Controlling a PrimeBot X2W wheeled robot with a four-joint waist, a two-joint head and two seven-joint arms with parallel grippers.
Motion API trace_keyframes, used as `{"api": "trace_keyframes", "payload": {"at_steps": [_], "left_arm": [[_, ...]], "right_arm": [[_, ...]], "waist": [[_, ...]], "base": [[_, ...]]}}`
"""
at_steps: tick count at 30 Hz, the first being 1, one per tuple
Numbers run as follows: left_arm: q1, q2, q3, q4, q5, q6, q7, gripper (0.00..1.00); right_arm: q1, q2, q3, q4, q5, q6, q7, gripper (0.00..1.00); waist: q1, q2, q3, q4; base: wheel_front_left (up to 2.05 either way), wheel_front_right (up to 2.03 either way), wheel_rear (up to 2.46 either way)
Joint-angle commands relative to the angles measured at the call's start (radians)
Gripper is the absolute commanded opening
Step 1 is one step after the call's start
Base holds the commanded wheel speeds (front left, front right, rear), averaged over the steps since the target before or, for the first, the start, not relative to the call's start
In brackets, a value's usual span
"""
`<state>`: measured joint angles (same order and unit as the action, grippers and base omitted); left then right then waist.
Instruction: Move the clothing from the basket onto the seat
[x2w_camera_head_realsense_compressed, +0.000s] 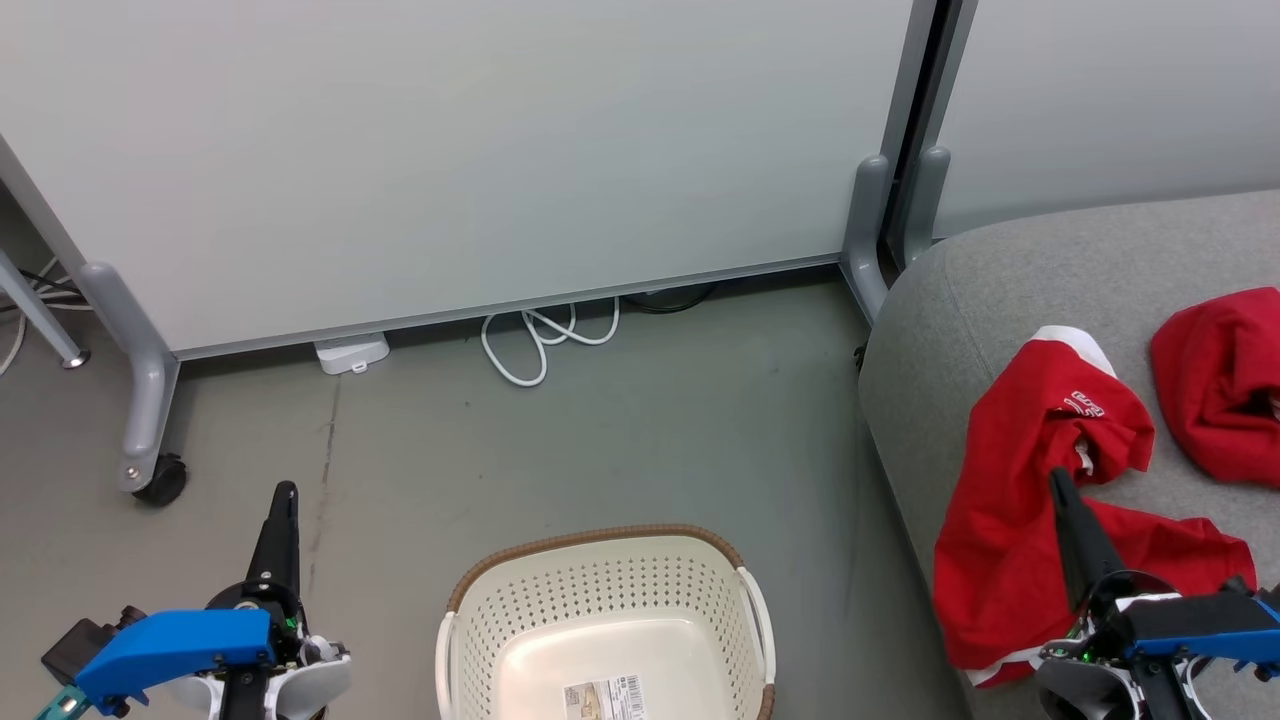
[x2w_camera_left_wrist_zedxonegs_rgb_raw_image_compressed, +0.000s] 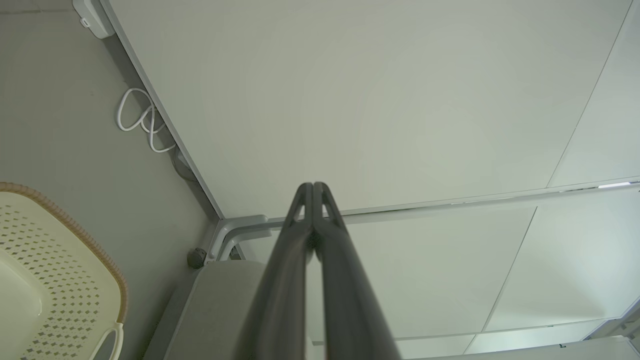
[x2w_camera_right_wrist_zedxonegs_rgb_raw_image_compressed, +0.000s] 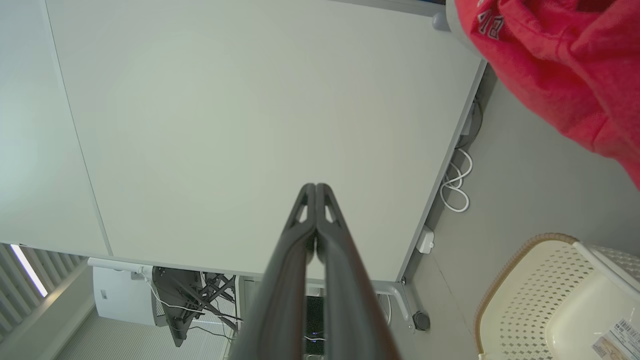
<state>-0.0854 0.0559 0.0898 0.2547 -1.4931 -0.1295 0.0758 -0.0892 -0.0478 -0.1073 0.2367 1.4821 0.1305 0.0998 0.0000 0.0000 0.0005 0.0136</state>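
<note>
**Red clothing on the sofa seat, basket on the floor beside it.**
The clothing (x2w_camera_head_realsense_compressed: 1010, 430) lies on the grey seat (x2w_camera_head_realsense_compressed: 1000, 270) at the right of the head view. A larger garment (x2w_camera_head_realsense_compressed: 990, 560) reaches the seat's rounded edge, and a smaller garment (x2w_camera_head_realsense_compressed: 1220, 385) lies crumpled just beside it, farther onto the cushion. The basket (x2w_camera_head_realsense_compressed: 600, 575) stands on the floor (x2w_camera_head_realsense_compressed: 650, 440) left of the seat, and a paper label (x2w_camera_head_realsense_compressed: 603, 697) lies on its bare bottom. The left gripper (x2w_camera_head_realsense_compressed: 286, 490) hangs over the floor left of the basket, fingers pressed together on nothing. The right gripper (x2w_camera_head_realsense_compressed: 1058, 480) shows in front of the larger garment, fingers likewise together; its wrist view shows nothing between them. A white cable (x2w_camera_head_realsense_compressed: 540, 345) lies coiled at the foot of the partition panel (x2w_camera_head_realsense_compressed: 450, 150).
</note>
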Motion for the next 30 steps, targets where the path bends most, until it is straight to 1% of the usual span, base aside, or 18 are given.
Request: {"api": "trace_keyframes", "payload": {"at_steps": [1,18,30], "left_arm": [[-0.017,0.0,0.008,-0.007,-0.018,-0.002,0.006,0.0],[-0.029,-0.002,0.021,-0.012,-0.126,-0.002,0.037,0.0],[-0.028,-0.003,0.022,-0.012,-0.122,-0.002,0.038,0.0]], "right_arm": [[-0.015,-0.004,-0.004,-0.001,0.021,0.0,0.004,0.0],[-0.026,-0.004,-0.008,0.01,0.133,0.0,0.016,0.0],[-0.025,-0.004,-0.008,0.009,0.132,0.0,0.016,0.0]], "waist": [[0.0,0.0,0.0,-0.001],[0.0,0.0,0.003,-0.013],[0.0,0.0,0.003,-0.014]], "base": [[0.0,0.0,0.0],[0.0,0.0,0.0],[0.0,0.0,0.0]]}}
